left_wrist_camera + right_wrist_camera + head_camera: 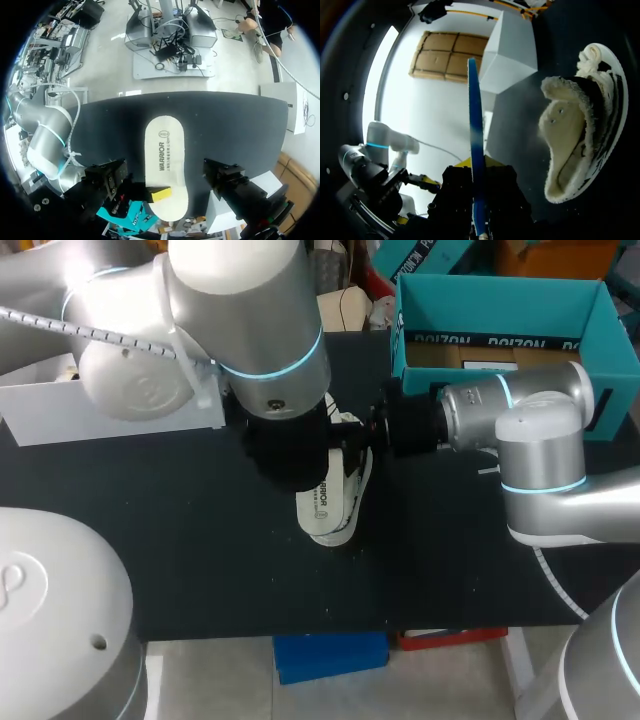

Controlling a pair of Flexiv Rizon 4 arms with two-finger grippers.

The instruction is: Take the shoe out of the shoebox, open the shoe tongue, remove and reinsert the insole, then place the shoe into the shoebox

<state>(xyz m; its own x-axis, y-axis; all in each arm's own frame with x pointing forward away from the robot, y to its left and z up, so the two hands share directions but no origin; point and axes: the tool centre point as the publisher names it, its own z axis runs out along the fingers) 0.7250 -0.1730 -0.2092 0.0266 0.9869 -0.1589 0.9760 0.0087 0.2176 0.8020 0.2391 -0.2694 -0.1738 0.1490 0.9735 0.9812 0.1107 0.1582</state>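
Both fingers of the right end effector (476,167) pinch the insole (162,150) above the bench (200,540). The shoe (338,502) lies on its side outside the shoebox (500,300), under the left arm (250,300); the left end effector's grip is open.

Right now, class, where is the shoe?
In the head view the shoe lies on its side mid-table, out of the teal shoebox at the far right, beneath the left arm, with the right end effector, holding the insole, beside it.
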